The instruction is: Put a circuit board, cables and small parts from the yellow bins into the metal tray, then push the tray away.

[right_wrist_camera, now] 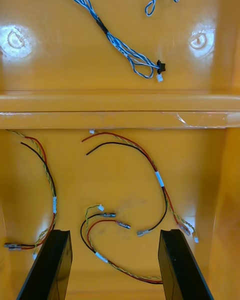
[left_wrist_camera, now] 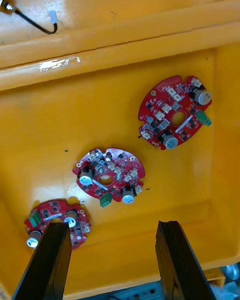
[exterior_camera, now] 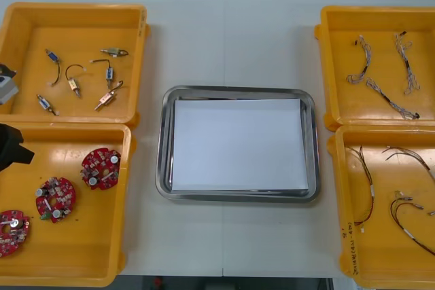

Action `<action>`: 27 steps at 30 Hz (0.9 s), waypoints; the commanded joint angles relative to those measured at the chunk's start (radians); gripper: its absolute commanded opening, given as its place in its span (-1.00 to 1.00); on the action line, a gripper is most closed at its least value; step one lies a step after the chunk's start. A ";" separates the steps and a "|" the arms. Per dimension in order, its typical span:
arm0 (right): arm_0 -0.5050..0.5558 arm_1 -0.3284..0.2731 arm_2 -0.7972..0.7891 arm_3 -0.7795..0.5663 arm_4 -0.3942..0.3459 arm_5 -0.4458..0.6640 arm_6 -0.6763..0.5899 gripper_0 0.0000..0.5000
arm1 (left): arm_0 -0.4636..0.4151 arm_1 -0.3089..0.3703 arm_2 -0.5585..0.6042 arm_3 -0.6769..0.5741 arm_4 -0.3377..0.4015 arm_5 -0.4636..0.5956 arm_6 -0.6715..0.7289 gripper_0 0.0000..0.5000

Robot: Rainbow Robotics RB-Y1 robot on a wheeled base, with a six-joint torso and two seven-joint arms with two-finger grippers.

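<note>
The metal tray (exterior_camera: 165, 147), white inside, lies in the middle of the table with nothing in it. Three round red circuit boards (exterior_camera: 100, 168) (exterior_camera: 55, 199) (exterior_camera: 12, 231) rest in the near left yellow bin (exterior_camera: 81, 242). My left gripper (left_wrist_camera: 112, 262) hovers open above that bin, with the boards (left_wrist_camera: 110, 172) (left_wrist_camera: 175, 112) beyond its fingertips and one board (left_wrist_camera: 57, 222) by one finger. My right gripper (right_wrist_camera: 115, 267) hangs open over the near right bin (exterior_camera: 367, 256), above a red, yellow and black cable (right_wrist_camera: 102, 225). Nothing is held.
Small metal parts (exterior_camera: 75, 85) lie in the far left bin (exterior_camera: 27, 45). Twisted blue and white cables (exterior_camera: 391, 100) (right_wrist_camera: 125, 50) lie in the far right bin (exterior_camera: 340, 93). More red and yellow cables (right_wrist_camera: 150, 165) (right_wrist_camera: 47, 190) lie around the right gripper. My left arm (exterior_camera: 10, 147) juts in at the left edge.
</note>
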 commanded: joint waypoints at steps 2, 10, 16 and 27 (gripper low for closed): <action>0.044 -0.057 -0.042 -0.055 -0.019 0.003 -0.030 1.00 | 0.119 0.088 0.023 -0.010 0.033 -0.127 -0.236 1.00; 0.100 -0.089 -0.074 -0.084 -0.044 0.003 -0.028 1.00 | 0.252 0.160 0.023 -0.036 0.030 -0.277 -0.356 1.00; 0.125 -0.103 -0.105 -0.085 -0.091 0.003 -0.034 1.00 | 0.352 0.217 0.022 -0.048 0.044 -0.409 -0.422 1.00; 0.217 -0.103 -0.176 -0.128 -0.174 0.003 -0.023 1.00 | 0.553 0.289 0.022 -0.048 0.067 -0.696 -0.542 1.00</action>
